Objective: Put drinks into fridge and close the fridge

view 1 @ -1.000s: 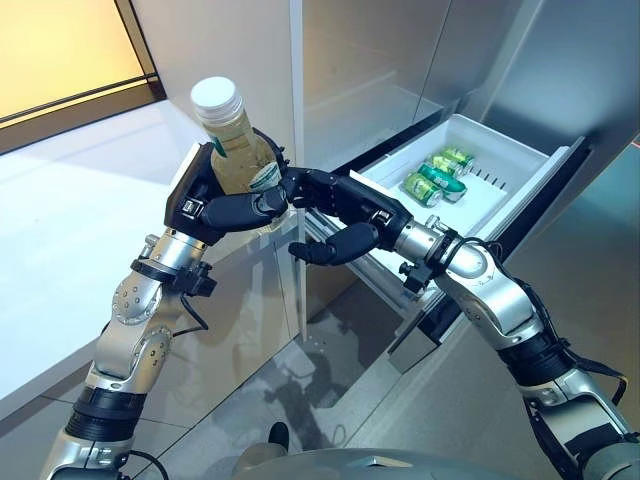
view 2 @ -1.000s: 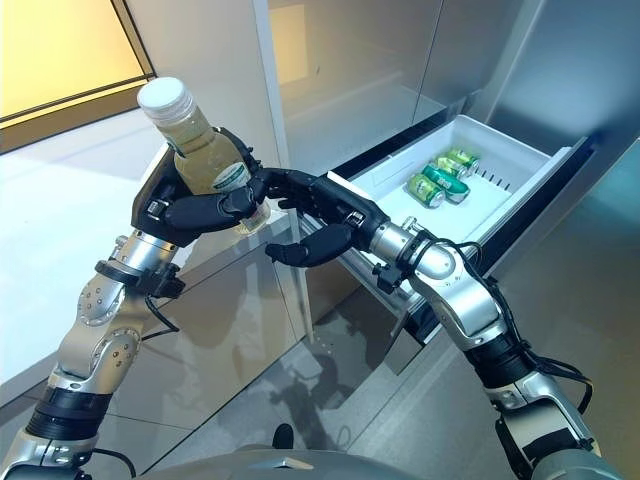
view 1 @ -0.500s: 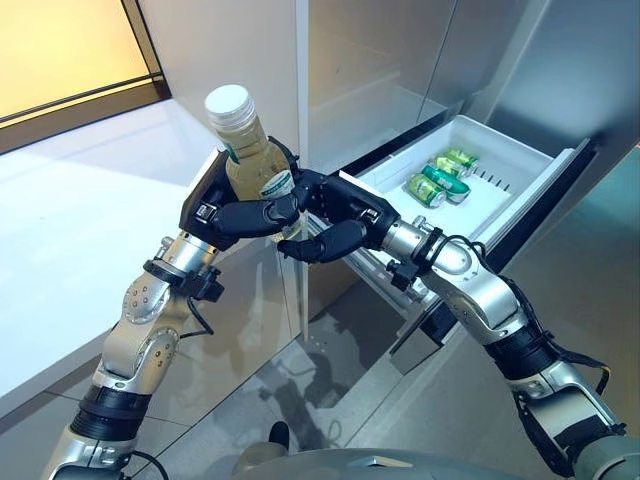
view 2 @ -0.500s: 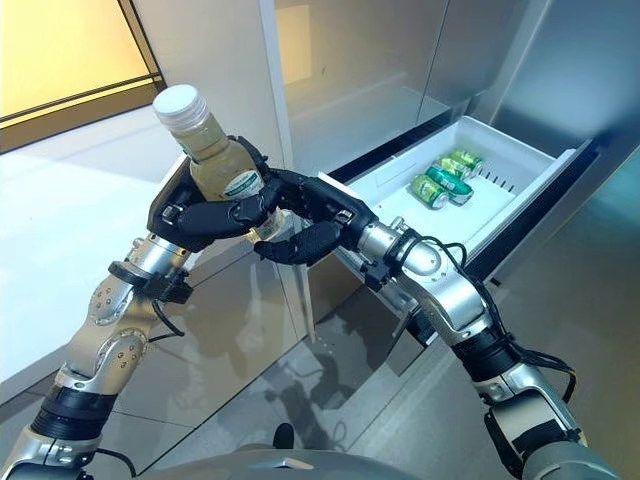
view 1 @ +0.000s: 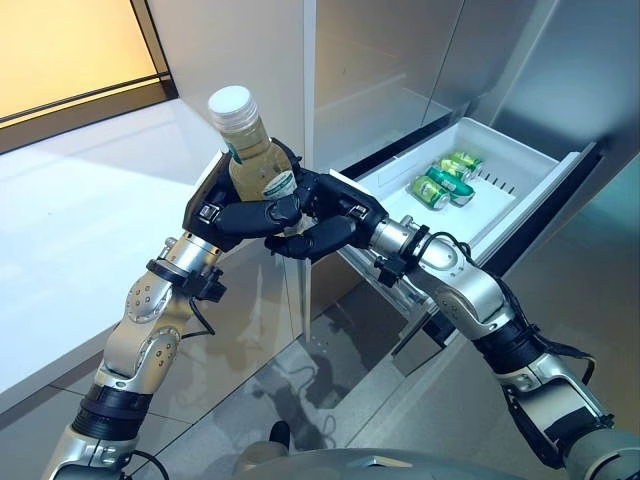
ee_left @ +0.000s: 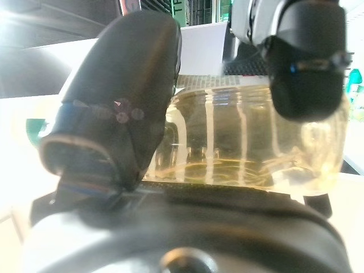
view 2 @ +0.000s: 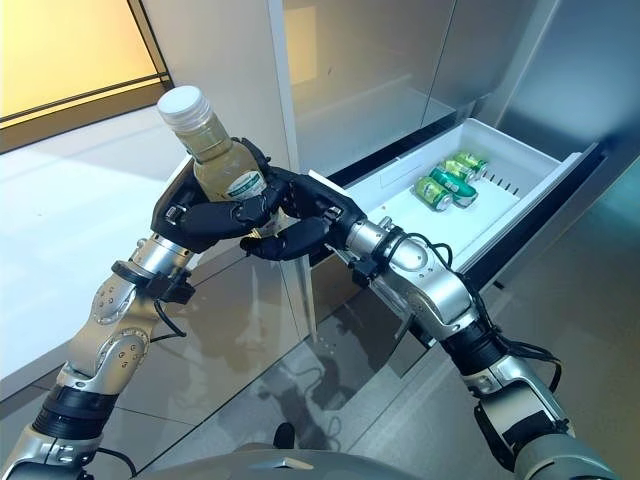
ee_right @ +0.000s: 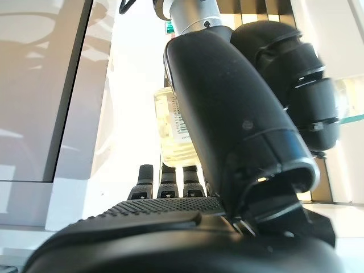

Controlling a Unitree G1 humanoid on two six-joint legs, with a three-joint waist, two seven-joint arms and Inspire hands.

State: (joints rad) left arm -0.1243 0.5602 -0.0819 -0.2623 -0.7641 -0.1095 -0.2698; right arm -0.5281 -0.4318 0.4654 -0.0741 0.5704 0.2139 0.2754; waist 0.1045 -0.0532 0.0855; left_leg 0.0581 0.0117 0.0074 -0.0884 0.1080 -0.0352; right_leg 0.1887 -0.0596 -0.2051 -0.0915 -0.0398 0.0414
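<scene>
Bottle: clear plastic bottle of pale yellow drink, white cap (view 1: 248,150); full, likely heavy, smooth.
Left hand (view 1: 232,212): fingers wrapped round the bottle's lower body.
Right hand (view 1: 325,215): fingers open beside the bottle's base; best hold is mid-body.

One bottle (view 1: 250,155) with a white cap is showing, sitting in the grip of one hand. Three green cans (view 1: 441,181) are lying together in the one white drawer (view 1: 520,205) that is standing open.
</scene>
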